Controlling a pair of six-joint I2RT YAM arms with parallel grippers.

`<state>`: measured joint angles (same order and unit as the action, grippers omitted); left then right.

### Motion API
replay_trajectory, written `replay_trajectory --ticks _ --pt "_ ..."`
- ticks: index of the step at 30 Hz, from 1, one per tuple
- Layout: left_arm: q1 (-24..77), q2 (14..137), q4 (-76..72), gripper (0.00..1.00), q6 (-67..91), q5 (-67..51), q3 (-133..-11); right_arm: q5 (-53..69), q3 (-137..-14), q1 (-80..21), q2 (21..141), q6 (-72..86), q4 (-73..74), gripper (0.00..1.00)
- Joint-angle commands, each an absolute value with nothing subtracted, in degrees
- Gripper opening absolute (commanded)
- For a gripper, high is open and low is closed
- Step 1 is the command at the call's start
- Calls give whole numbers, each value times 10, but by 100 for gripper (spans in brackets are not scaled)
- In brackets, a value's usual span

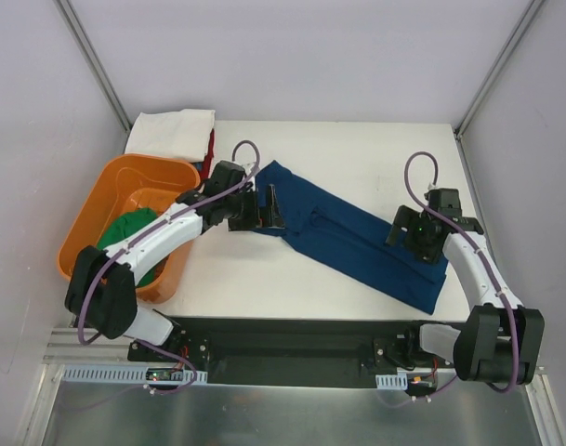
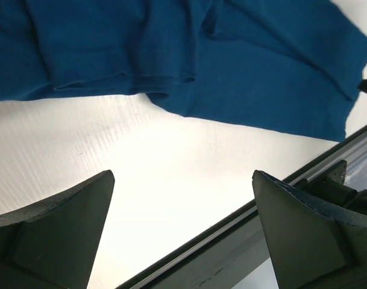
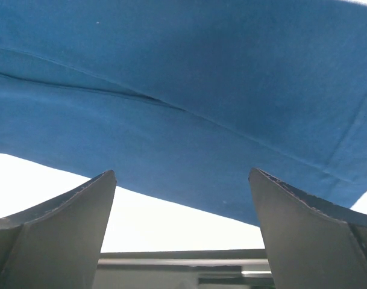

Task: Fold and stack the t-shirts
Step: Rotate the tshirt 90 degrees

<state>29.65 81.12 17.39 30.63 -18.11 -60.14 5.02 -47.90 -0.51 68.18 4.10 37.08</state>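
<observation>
A navy blue t-shirt (image 1: 357, 237) (image 2: 231, 60) (image 3: 183, 90) lies in a long diagonal strip across the table, from back centre to the front right. My left gripper (image 1: 264, 212) (image 2: 183, 174) hovers open at the strip's left end, over bare table beside the cloth's edge. My right gripper (image 1: 418, 243) (image 3: 182, 173) is open over the strip's right end, above the cloth's middle. Nothing is between either pair of fingers. A green t-shirt (image 1: 129, 232) lies bunched in the tub. A folded white t-shirt (image 1: 176, 130) sits at the back left, with a red t-shirt (image 1: 209, 149) showing at its right edge.
An orange plastic tub (image 1: 143, 163) stands at the table's left side, under my left arm. The table's near edge is a dark metal rail (image 1: 292, 327) (image 2: 243, 241) (image 3: 183, 262). Grey enclosure walls close in the back and both sides.
</observation>
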Motion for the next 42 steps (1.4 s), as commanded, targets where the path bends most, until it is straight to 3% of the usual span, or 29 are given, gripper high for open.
replay_trajectory --ticks 1,10,20,27,34,38,42 --pt "300 860 179 99 339 -149 -627 156 -468 27 671 58 337 97" --pt "291 1034 173 99 328 -149 -765 97 -461 27 712 69 352 97" --pt "260 1165 189 99 321 -194 -823 121 -407 -19 758 77 332 97" --pt "234 1235 254 99 293 -236 -922 162 -366 -142 759 129 307 97" --pt "220 1401 352 99 266 -259 -1202 176 -357 -342 756 209 293 97" --pt "217 1483 357 99 273 -298 -1361 189 -413 -495 820 228 231 97" --pt "215 1536 320 99 305 -283 -1485 193 -565 -583 909 181 210 97"
